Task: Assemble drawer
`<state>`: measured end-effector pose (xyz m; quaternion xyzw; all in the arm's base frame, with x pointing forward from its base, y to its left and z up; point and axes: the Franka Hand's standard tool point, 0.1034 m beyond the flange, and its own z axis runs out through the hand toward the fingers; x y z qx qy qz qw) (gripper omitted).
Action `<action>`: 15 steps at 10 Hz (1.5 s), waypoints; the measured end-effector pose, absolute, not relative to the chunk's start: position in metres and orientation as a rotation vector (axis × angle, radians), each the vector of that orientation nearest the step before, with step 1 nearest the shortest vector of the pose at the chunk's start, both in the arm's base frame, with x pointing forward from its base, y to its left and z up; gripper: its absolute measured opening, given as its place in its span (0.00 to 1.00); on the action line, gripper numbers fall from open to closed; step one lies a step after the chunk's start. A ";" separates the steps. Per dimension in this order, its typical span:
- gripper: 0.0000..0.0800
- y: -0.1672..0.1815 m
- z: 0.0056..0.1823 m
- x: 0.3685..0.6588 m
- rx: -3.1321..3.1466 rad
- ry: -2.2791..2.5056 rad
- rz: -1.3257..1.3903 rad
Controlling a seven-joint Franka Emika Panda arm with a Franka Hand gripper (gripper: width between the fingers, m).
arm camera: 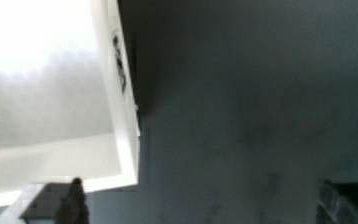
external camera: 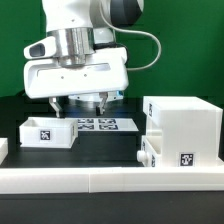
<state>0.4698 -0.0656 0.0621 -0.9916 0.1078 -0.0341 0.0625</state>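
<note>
White ledge (external camera: 100, 182) spans the front of the exterior view, closest to the lens; behind it is the dark worktop (external camera: 112, 148). On the worktop at the exterior view's right stands the drawer housing (external camera: 185, 125) (big white cube, tag low on its front face), upright. At the exterior view's left sits the small drawer box (external camera: 45, 131), open-topped, with a tag on its front wall, well apart from the drawer housing. Further back between them the marker board (external camera: 97, 124) lies flat, just beside the drawer box. The gripper (external camera: 78, 103) hangs low above where the drawer box and the marker board meet; cannot tell from here whether it touches either.

Wrist view: fingertips (arm camera: 59, 201) are spread wide with bare dark worktop and a white part's corner between them, so the gripper is released and empty. That white flat-sided part (arm camera: 51, 100) fills one side of that view, its edge showing but blurred; cannot tell whether it is the drawer box or the marker board.

A small white piece (external camera: 3, 148) is clipped by the exterior view's left edge; too little shows to name it.
</note>
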 end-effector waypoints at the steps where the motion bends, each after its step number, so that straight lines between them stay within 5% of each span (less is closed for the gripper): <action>1: 0.81 -0.065 0.062 0.470 -2.997 0.324 -0.104; 5: 0.81 -0.061 0.060 0.467 -3.028 0.226 -0.099; 10: 0.81 -0.083 0.034 0.434 -3.071 0.227 -0.180; 15: 0.81 -0.076 0.033 0.436 -3.075 0.188 -0.192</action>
